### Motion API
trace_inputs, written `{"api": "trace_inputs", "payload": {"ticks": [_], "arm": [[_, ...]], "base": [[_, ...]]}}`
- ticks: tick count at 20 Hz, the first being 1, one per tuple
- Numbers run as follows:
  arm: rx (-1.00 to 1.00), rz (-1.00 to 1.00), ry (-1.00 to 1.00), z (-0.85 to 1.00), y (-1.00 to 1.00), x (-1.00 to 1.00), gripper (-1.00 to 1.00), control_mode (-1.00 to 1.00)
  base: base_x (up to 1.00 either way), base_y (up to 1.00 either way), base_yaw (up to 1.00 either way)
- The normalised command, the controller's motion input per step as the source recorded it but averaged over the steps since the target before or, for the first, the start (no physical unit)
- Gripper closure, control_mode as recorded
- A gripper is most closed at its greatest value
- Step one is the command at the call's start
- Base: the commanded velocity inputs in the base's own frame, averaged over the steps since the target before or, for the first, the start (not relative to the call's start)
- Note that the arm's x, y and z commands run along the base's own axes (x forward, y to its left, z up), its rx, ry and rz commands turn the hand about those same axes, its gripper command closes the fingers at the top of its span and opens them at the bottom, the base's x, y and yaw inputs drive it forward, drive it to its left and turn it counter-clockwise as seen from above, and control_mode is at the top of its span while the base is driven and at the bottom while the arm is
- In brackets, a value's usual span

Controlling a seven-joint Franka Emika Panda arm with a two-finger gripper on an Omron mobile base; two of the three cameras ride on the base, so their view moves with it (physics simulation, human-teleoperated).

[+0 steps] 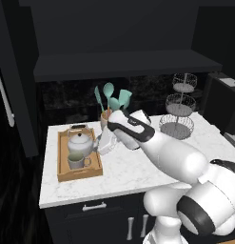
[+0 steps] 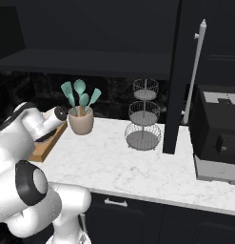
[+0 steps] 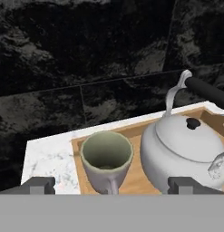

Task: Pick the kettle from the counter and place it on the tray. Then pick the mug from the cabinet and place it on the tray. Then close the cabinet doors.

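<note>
Doors first: we see one open cabinet door [image 1: 7, 95] at the far left of the left base view, its silver bar catching light, and the other [image 2: 188, 71] swung out over the counter [image 1: 133, 169] in the right base view. Next comes one tray [image 1: 63, 162], close to the counter's left edge, carrying one kettle [image 1: 81, 141] at the back and one mug [image 1: 77, 160] in front, just beside each other. Bare marble lies in front of the tray and to its right. Our gripper [image 3: 111, 185] hovers just beside the mug, fingers [image 3: 38, 185] spread wide and holding nothing. Rightward stand one tan utensil pot [image 2: 81, 120] with four teal utensils [image 2: 81, 97], one three-tier wire basket stand [image 2: 144, 116], and a dark appliance [image 2: 219, 138] at the counter's right end.
</note>
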Motion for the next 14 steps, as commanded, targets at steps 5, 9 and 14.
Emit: {"api": "trace_inputs", "payload": {"ticks": [5, 9, 14], "arm": [[-0.01, -0.12, 0.07, 0.04, -0.05, 0.00, -1.00, -1.00], [0.00, -0.11, 0.08, 0.03, 0.00, -0.03, -1.00, -1.00], [0.00, -0.34, 0.20, 0.25, -0.01, -0.15, -1.00, -1.00]], "base": [[0.00, 0.00, 0.00], [0.00, 0.00, 0.00], [0.00, 0.00, 0.00]]}}
